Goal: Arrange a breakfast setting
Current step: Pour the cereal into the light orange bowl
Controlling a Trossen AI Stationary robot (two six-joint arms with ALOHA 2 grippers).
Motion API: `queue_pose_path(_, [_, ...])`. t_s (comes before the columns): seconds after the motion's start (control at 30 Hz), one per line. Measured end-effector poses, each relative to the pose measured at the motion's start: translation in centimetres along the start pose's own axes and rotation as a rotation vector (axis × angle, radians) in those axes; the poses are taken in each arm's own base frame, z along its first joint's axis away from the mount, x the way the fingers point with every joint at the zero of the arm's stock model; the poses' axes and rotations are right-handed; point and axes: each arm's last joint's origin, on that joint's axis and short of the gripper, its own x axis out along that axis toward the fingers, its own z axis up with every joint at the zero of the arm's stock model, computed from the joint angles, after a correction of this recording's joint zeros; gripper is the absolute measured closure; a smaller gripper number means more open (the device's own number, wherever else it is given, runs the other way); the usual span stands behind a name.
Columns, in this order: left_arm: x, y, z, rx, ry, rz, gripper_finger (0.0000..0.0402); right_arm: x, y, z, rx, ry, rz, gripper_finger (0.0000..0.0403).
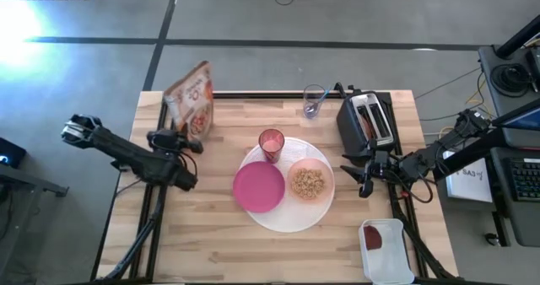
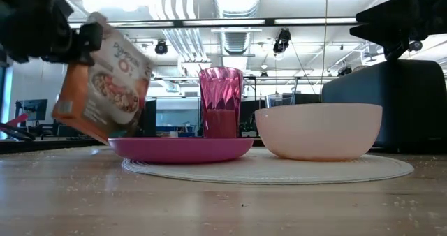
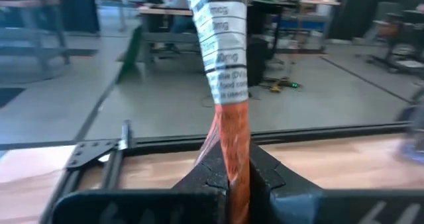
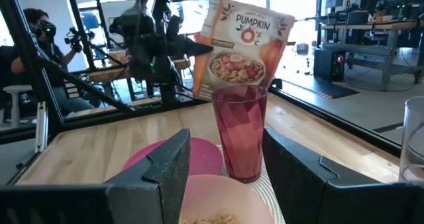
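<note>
breakfast setting sits mid-desk from where i watch: large round white plate [image 1: 291, 211] lies flat on the wooden desk [image 1: 211, 243], carrying the rest. on its left part rests the smaller magenta plate [image 1: 258, 187], empty; beside that, on the right part, the peach translucent bowl [image 1: 310, 182] holds cereal. the pink translucent cup [image 1: 272, 144] stands upright at the white plate's far edge, just behind the two.

next down in size, the black two-slot toaster [image 1: 369, 121] stands at the desk's far right, and a white rectangular tub [image 1: 386, 250] with something dark red inside sits at the near right corner. a clear glass [image 1: 315, 100] stands at the far edge with a spoon in it; i can't make out the handle colour.

my left gripper [image 1: 187, 141] hangs over the desk's far left, its fingers [image 3: 265, 171] pinching the edge of a pumpkin o's cereal bag [image 1: 192, 99], which is lifted and tilted in the low view.

my right gripper [image 1: 361, 182] hovers just right of the bowl, fingers [image 4: 173, 161] spread, holding nothing.
</note>
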Motion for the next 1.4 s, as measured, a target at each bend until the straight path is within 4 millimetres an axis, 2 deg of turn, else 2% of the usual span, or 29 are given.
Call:
queue_pose_path(0.43, [2.1, 2.2, -3.1, 0.119, -0.012, 0.174, 0.0402, 0.0, 0.0, 0.0, 0.0, 0.0, 0.0, 0.0225])
queue_pose_path(0.73, [3.5, 3.3, -5.4, 0.075, -0.031, 0.27, 0.0402, 0.0, 0.0, 0.0, 0.0, 0.0, 0.0, 0.0225])
queue_pose_path(1.13, [3.7, 2.5, -5.3, 0.076, -0.004, 0.287, 0.04, 0.0, 0.0, 0.0, 0.0, 0.0, 0.0, 0.0225])
queue_pose_path(1.27, [3.7, 1.7, -4.9, 0.051, 0.044, 0.313, 0.0382, 0.0, 0.0, 0.0, 0.0, 0.0, 0.0, 0.0225])
queue_pose_path(1.4, [3.6, 0.9, -4.5, 0.104, 0.109, 0.334, 0.0352, 0.0, 0.0, 0.0, 0.0, 0.0, 0.0, 0.0225])
